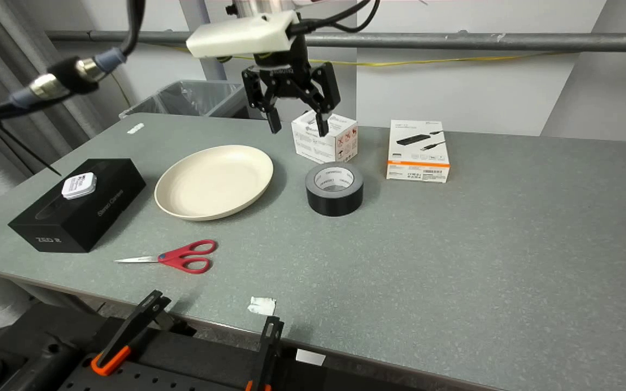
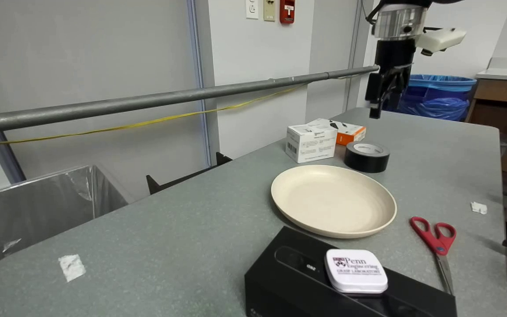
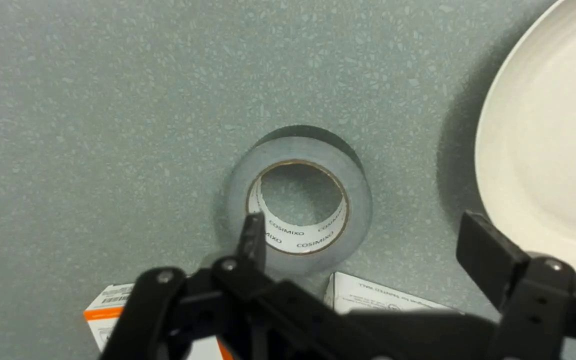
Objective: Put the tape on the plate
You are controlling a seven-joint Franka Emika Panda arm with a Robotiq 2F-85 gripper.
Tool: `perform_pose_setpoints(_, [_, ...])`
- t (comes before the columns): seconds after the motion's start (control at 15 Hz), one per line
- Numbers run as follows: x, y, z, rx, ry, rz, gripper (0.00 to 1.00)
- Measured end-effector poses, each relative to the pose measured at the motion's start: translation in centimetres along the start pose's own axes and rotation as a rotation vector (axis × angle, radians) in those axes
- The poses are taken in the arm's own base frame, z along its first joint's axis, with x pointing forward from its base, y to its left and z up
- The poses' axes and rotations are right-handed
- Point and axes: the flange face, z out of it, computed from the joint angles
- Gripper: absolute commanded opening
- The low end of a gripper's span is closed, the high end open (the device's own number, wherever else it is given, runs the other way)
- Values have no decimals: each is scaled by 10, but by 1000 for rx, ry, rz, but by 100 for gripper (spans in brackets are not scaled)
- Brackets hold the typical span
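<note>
The tape, a thick black roll with a hollow centre, lies flat on the grey table in both exterior views [image 1: 335, 205] [image 2: 366, 163] and in the wrist view [image 3: 359, 200]. The round cream plate shows bare in both exterior views [image 1: 215, 182] [image 2: 332, 200], beside the tape; part of it shows at the right of the wrist view [image 3: 553, 150]. My gripper [image 1: 298, 129] is open and empty, up above the table near the tape and a white box. Its spread fingers also show in the wrist view [image 3: 363, 225], the left one overlapping the tape's edge in the picture.
A white cube-shaped box [image 1: 315, 144] stands behind the tape, with a flat white-and-orange box [image 1: 418, 155] near it. Red scissors [image 1: 185, 258] and a black box [image 1: 82, 209] bearing a small white tin [image 1: 79, 185] lie around the plate. A pipe [image 1: 454, 42] runs along the wall.
</note>
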Motion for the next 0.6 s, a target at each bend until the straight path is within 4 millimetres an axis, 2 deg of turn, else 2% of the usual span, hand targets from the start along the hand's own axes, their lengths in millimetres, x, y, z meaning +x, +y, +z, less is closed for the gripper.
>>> perform_pose_setpoints(0.6, [63,11,88,-38,-55,93,100])
